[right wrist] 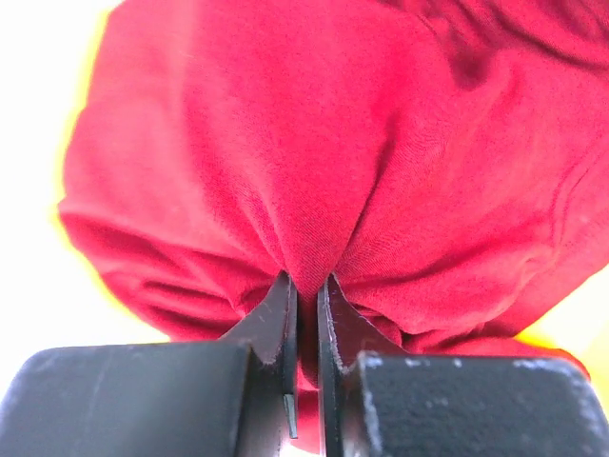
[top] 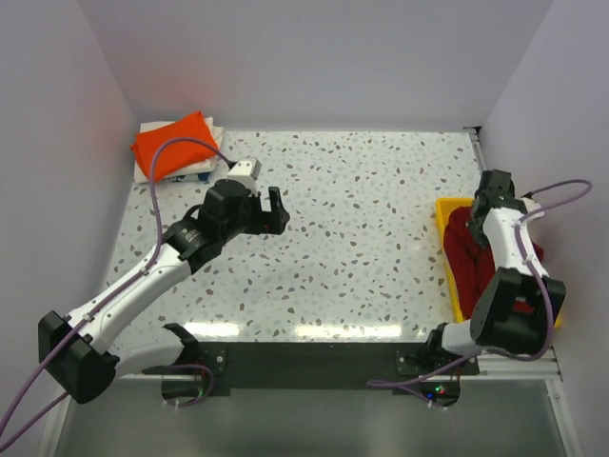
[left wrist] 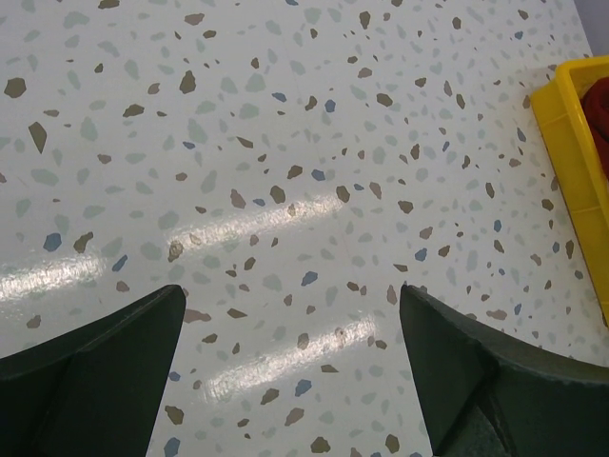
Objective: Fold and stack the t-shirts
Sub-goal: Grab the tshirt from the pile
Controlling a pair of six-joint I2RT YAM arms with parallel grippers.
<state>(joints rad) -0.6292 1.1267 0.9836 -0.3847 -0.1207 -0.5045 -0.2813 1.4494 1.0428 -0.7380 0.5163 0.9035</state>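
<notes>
Speckled table (top: 362, 238), white walls (top: 314, 57), red t-shirt (top: 462, 246) in yellow tray (top: 453, 203).

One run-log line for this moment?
right gripper shut on dark red t-shirt in yellow tray | left gripper open over table

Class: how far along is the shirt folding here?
Done: a folded orange shirt tops the far-left pile. In hand: the right gripper pinches the dark red shirt in the yellow tray. Left: folding and stacking it; the left gripper hangs open.
</notes>
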